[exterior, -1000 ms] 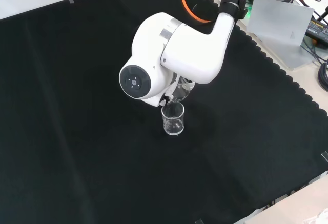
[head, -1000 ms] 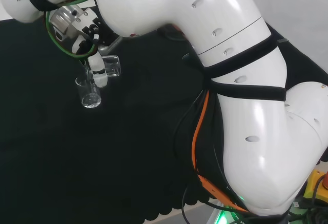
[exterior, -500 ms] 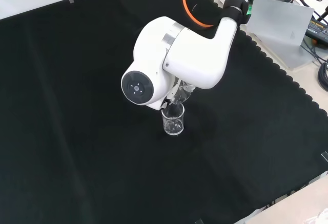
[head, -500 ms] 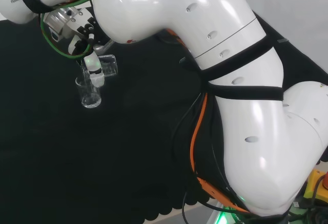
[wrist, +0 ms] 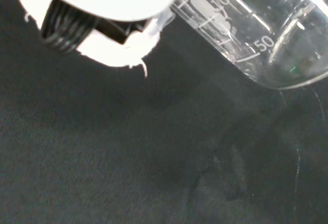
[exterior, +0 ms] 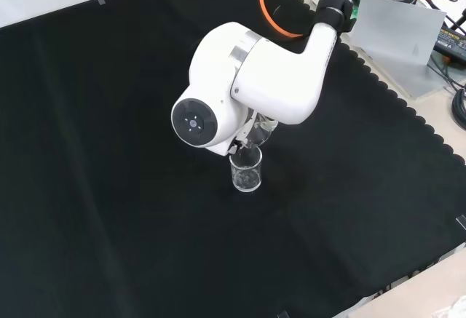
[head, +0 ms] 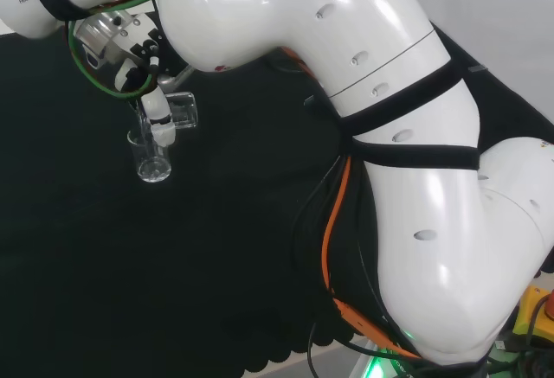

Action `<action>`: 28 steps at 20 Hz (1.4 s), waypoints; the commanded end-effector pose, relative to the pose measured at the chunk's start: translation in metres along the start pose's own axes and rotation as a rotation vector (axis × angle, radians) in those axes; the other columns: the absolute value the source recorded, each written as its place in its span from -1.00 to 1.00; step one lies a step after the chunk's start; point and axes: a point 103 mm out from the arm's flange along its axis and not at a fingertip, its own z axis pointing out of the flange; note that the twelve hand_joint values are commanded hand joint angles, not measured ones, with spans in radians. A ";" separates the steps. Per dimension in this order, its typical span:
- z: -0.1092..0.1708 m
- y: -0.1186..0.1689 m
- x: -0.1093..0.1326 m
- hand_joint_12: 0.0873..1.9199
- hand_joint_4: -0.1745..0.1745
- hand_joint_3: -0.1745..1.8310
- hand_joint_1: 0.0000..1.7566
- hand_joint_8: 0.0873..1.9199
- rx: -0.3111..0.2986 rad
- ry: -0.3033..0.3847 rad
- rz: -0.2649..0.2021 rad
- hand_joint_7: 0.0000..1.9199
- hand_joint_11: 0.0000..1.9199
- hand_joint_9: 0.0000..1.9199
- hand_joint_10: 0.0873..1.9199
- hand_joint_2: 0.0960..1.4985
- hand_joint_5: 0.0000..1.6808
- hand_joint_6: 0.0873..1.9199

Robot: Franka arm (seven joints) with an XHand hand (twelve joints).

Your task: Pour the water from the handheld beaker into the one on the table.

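Wrist view, closest in: clear handheld beaker [wrist: 246, 29] w/ printed graduation marks, tilted steeply, its base end over the black cloth [wrist: 128, 172]; a blurred white part of the robot hand [wrist: 102, 8] sits against the glass. Whether any liquid is running out, can't tell

Head view, nearer part of the worktop [head: 130, 291] is bare black cloth. Farther in, at upper left, the table beaker [head: 153, 155] stands upright on the cloth. Just above it the robot hand [head: 158, 118] has its fingers wrapped round the handheld beaker [head: 179, 111], which lies tipped close to horizontal, mouth end towards the table beaker & over its rim. Green cable loops by the wrist; big white arm links at right

Front view: table beaker [exterior: 247, 170] stands near mid-cloth, upright, a little clear liquid seems to sit at its bottom. Directly behind & above it the tipped handheld beaker [exterior: 256, 134] peeks from under the white link w/ round grey cap [exterior: 192, 122], touching or just above the table beaker's rim
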 end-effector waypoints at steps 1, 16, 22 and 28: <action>0.005 -0.001 -0.006 -0.06 -1.00 0.07 0.47 0.11 0.002 0.006 0.000 0.16 0.06 0.42 0.07 -0.24 0.26 0.13; 0.000 -0.002 -0.004 -0.06 -1.00 0.07 0.47 0.11 0.025 -0.031 0.030 0.16 0.07 0.42 0.07 -0.25 0.26 0.13; -0.001 -0.004 -0.003 -0.06 -1.00 0.07 0.47 0.11 0.034 -0.048 0.039 0.16 0.07 0.43 0.07 -0.25 0.26 0.13; -0.008 -0.004 0.004 -0.06 -1.00 0.07 0.47 0.11 0.045 -0.062 0.050 0.16 0.07 0.43 0.07 -0.25 0.26 0.13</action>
